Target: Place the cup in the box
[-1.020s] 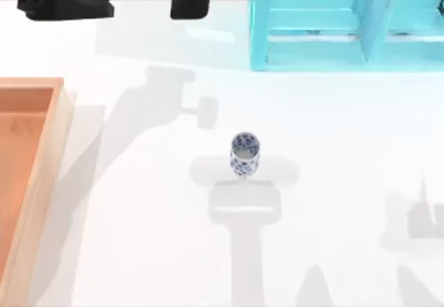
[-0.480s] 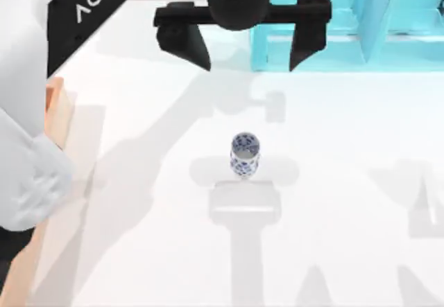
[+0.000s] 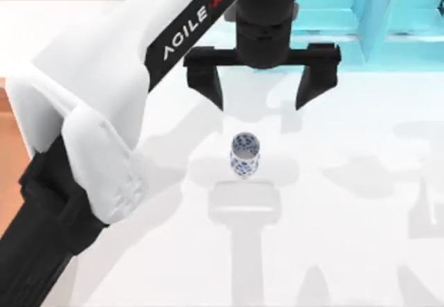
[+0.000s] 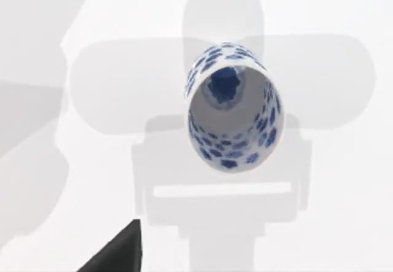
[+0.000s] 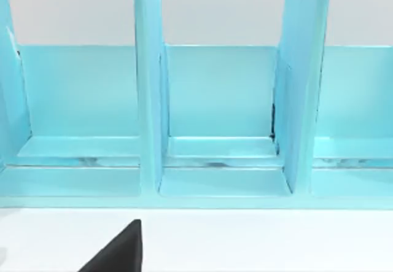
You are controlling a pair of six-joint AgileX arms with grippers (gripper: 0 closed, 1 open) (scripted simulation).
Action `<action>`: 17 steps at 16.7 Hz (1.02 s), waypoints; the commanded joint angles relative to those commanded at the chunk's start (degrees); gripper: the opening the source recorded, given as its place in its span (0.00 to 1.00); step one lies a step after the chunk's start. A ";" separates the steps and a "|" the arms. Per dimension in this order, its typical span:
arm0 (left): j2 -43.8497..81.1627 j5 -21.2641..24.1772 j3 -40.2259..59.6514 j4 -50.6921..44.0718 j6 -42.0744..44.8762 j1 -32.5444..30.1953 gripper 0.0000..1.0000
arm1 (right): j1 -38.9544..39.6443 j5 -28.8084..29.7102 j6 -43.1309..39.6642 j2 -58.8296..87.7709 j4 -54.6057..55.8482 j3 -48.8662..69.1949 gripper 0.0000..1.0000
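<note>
The cup [image 3: 244,156], white with a dark-blue floral pattern, stands upright near the middle of the table. In the left wrist view the cup [image 4: 232,112] shows its pale inside from above. My left gripper [image 3: 260,93] hangs open just beyond the cup on its far side, fingers spread wide and nothing between them. One dark fingertip [image 4: 120,255] shows at the edge of the left wrist view. The box [image 3: 5,123] is at the far left, mostly hidden under my left arm. My right arm is parked, its wrist camera facing the cabinet.
A turquoise-blue shelf-like cabinet [image 3: 388,23] stands at the back right, its open compartments [image 5: 218,112] close in front of the right wrist camera. My left arm [image 3: 104,134] crosses the left half of the table.
My left arm has swung in from the back left. Its open gripper has moved right and nearer the cup, and the arm now covers most of the box. The cup has not moved.
</note>
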 joint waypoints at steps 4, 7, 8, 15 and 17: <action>3.87 -0.06 3.64 -1.85 -1.54 -0.20 1.00 | 0.00 0.00 0.00 0.00 0.00 0.00 1.00; 3.87 -0.06 3.64 -1.85 -1.54 -0.20 1.00 | 0.00 0.00 0.00 0.00 0.00 0.00 1.00; 3.87 -0.06 3.64 -1.85 -1.54 -0.20 1.00 | 0.00 0.00 0.00 0.00 0.00 0.00 1.00; 1.70 -0.10 -6.21 5.78 -1.30 0.06 1.00 | 0.00 0.00 0.00 0.00 0.00 0.00 1.00; -0.23 -0.12 -13.95 11.36 -1.30 0.05 1.00 | 0.00 0.00 0.00 0.00 0.00 0.00 1.00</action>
